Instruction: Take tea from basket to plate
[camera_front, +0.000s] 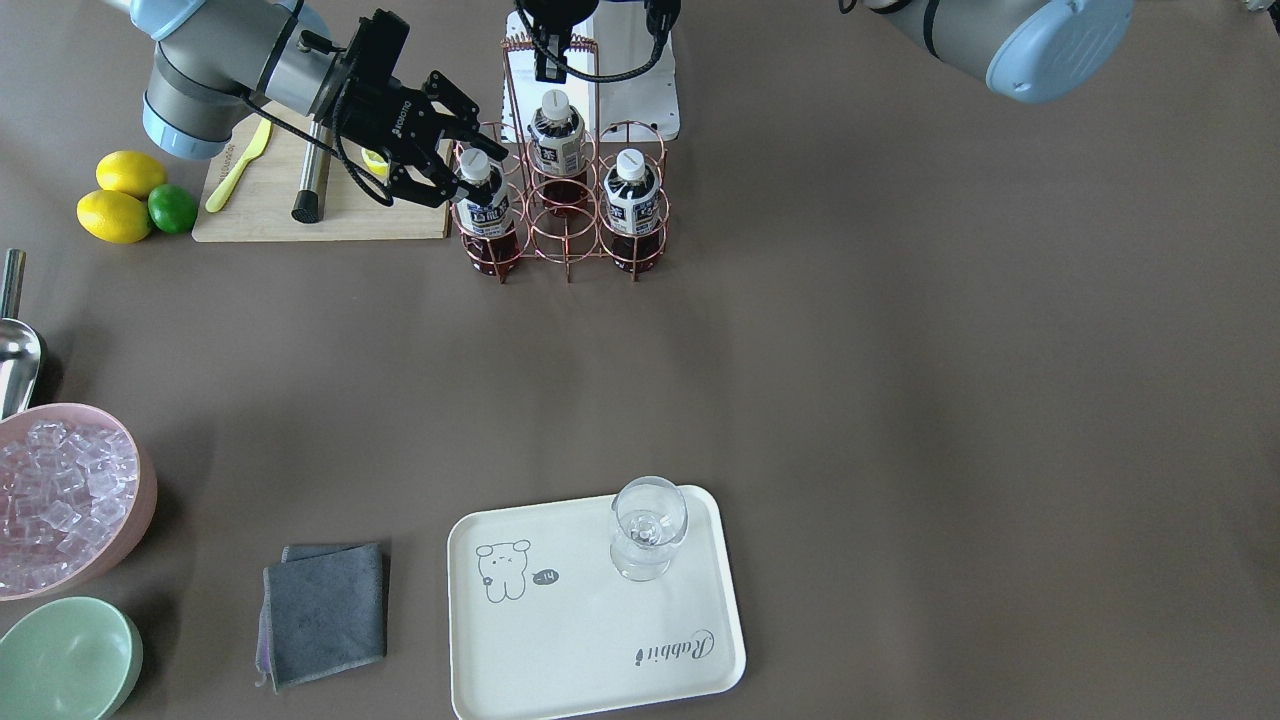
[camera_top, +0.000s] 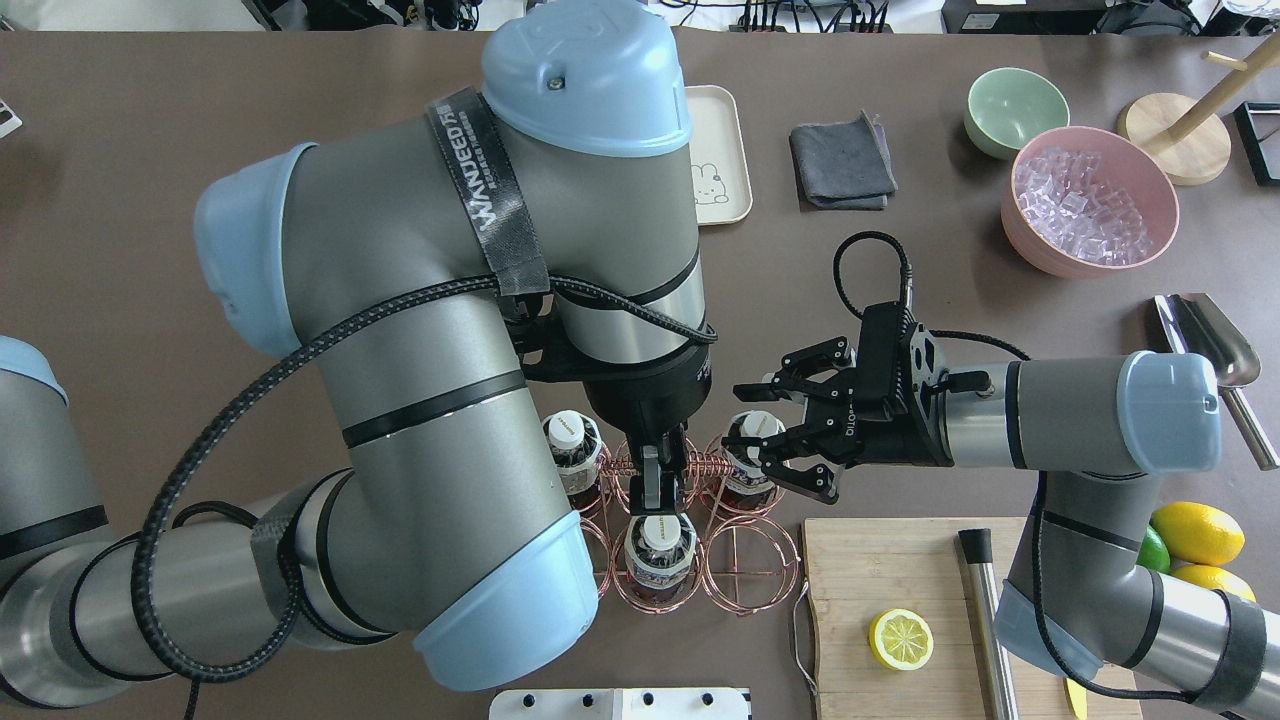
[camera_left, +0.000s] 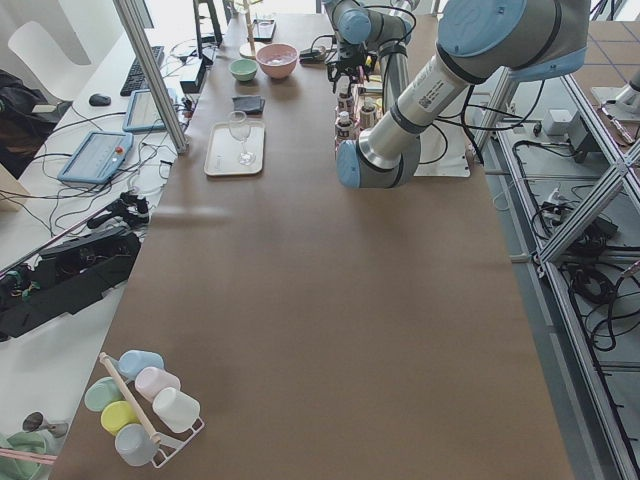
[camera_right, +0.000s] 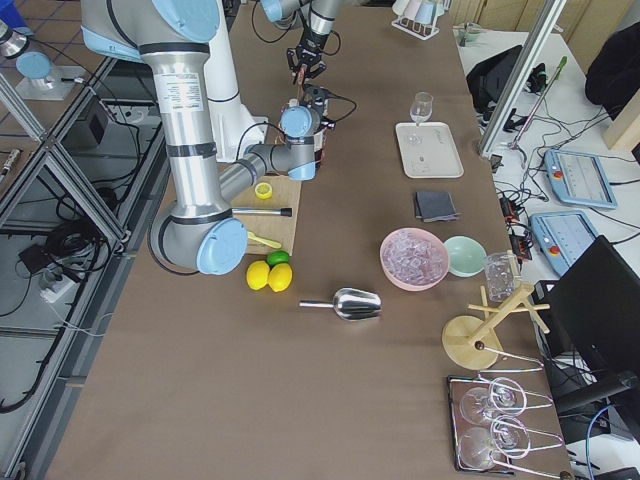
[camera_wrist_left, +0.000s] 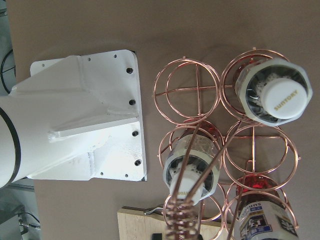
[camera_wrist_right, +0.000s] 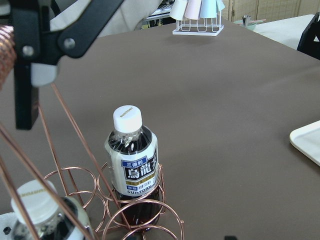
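My left end effector (camera_top: 651, 488) is clenching the looped handle of the basket (camera_front: 566, 236), which is standing on the bench (camera_front: 900, 350). My right end effector (camera_front: 470, 170) is spreading wide, its fingers flanking the white cap of the tea (camera_front: 486, 212). That bottle is sitting upright in the basket's ring beside the cutting board (camera_front: 380, 215). The plate (camera_front: 600, 650) is lying well apart, carrying a glass (camera_front: 648, 525).

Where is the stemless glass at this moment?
In the front-facing view, the glass stands upright on the plate, in its upper right corner by that view, far from the basket.
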